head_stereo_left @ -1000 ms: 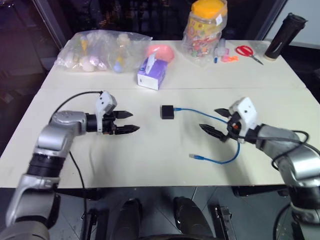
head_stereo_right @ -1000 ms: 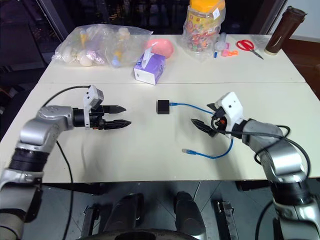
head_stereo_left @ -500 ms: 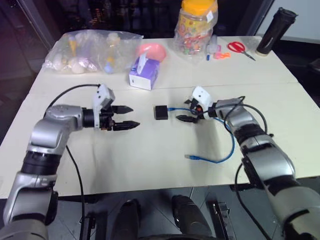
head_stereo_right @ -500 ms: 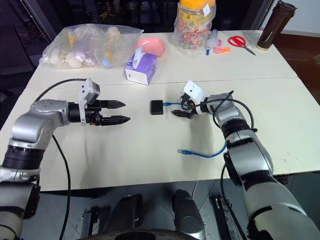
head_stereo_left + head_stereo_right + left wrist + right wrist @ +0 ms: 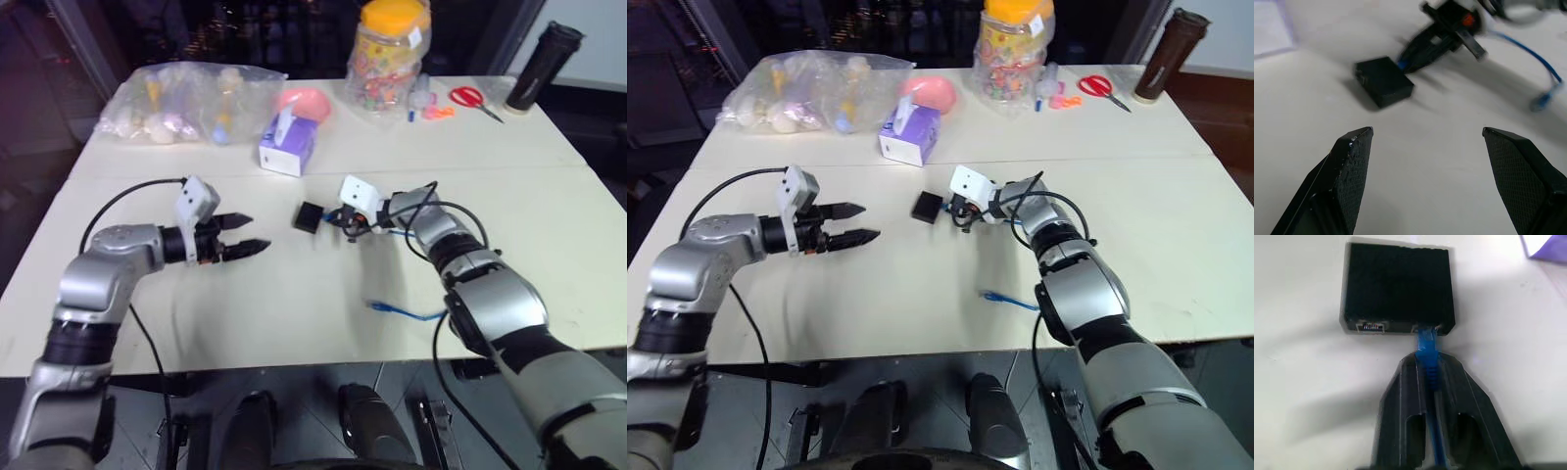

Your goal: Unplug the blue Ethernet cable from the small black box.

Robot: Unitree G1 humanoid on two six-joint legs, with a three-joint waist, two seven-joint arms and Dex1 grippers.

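The right end effector (image 5: 1430,396) is pinching the blue Ethernet cable (image 5: 1426,350) just behind its plug (plug hidden inside the small black box (image 5: 1398,286)); the left end effector (image 5: 1425,181) is hovering open.

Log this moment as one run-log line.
right gripper: shut on blue cable at its plug | cable: still plugged into black box | left gripper: open, apart from box | free cable end: on table

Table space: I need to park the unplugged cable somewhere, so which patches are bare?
Bare: the near table strip between the left gripper and the blue Ethernet cable's loose end, and the right side past the right gripper's arm. Crowded: the far edge, with the plastic bag, tissue box, candy jar and scissors.
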